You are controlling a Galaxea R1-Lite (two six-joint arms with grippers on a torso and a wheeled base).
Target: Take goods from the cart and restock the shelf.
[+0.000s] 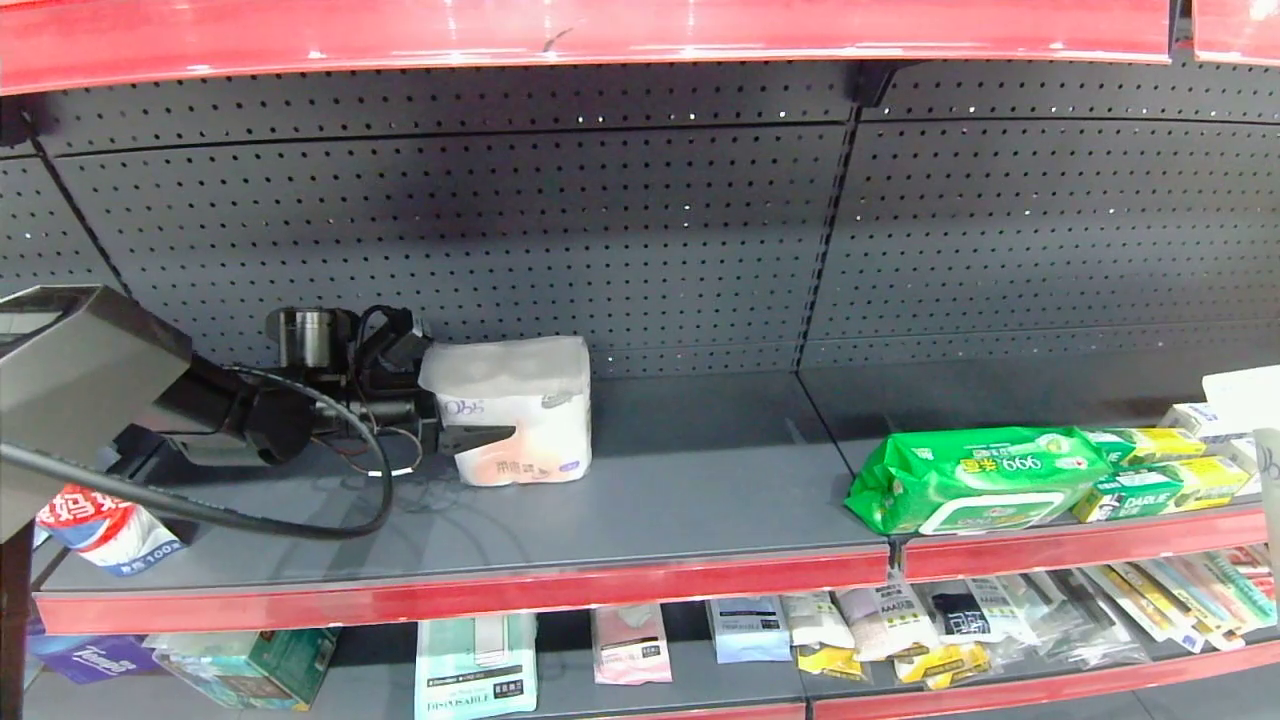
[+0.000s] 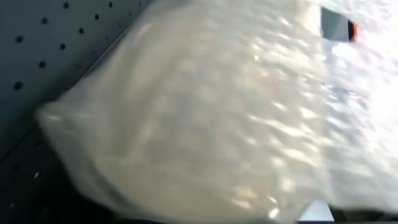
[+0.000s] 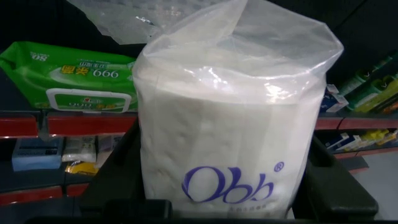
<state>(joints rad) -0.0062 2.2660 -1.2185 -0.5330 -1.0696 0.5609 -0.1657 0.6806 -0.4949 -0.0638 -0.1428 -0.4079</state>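
Crinkled clear wrap of the tissue pack sits so close to the left wrist camera that no print on it can be made out. In the head view that tissue pack stands on the grey shelf near the pegboard back, its broad face with purple lettering turned to the aisle and its longer side along the shelf. The left gripper is open around it: one finger lies across the near face, the other is hidden behind. The right gripper grasps a second pack, held upright with its long axis vertical, loose bag top up and purple logo facing the wrist camera. Beyond it lies a green wet-wipes pack.
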